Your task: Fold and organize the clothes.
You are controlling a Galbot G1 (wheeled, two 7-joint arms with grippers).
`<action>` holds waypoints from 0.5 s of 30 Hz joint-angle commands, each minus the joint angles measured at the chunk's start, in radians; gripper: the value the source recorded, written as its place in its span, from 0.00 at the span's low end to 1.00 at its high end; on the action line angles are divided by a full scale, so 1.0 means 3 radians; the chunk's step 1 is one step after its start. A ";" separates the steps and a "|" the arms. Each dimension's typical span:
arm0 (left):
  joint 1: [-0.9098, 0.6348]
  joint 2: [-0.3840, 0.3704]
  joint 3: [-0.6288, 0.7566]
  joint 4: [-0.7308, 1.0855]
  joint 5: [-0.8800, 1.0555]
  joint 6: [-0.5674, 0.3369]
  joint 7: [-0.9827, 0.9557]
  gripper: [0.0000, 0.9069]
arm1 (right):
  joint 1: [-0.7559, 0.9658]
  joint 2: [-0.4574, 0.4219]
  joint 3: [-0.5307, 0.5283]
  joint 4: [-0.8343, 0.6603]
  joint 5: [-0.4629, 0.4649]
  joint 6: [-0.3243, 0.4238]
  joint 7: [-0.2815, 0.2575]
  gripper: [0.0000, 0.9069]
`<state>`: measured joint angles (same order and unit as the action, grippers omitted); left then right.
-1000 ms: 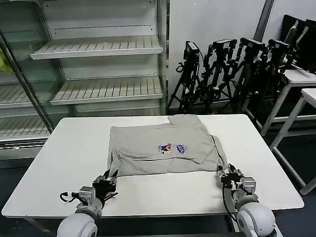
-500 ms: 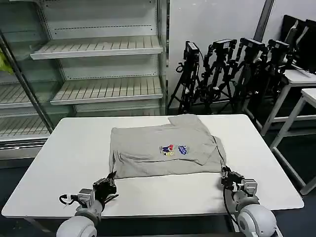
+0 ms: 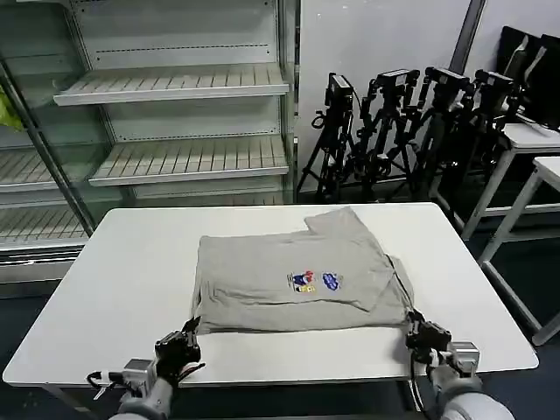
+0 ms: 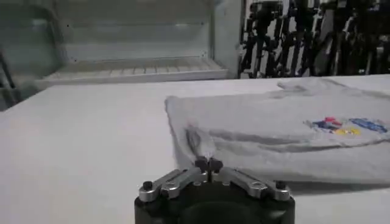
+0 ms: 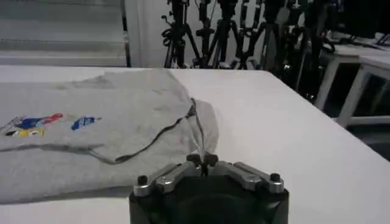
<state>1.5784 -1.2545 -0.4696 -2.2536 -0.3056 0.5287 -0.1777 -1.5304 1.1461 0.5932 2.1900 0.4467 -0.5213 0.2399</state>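
The shirt (image 3: 293, 280) lies folded at the middle of the table (image 3: 114, 280), print up. The left gripper (image 3: 182, 343) sits at the near left corner of the shirt and the right gripper (image 3: 426, 333) at its near right corner. Both have their jaws pinched together on a bit of the shirt's fabric.

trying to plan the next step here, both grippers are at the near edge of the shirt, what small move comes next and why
Probably open both and let go. The left gripper and right gripper are shut, each pinching a near corner of the shirt, which already lies folded on the table with its near side held up, so more pulling would likely drag it off the near edge.
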 commanded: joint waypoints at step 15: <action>0.0977 0.0074 -0.0236 -0.0581 0.0317 0.0159 0.0014 1.00 | -0.0997 0.0008 0.0387 0.0748 -0.0290 -0.0154 -0.0052 1.00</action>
<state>1.7967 -1.2347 -0.5224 -2.3816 -0.2369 0.5532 -0.1745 -1.7521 1.1473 0.6828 2.3501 0.4029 -0.5459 0.2316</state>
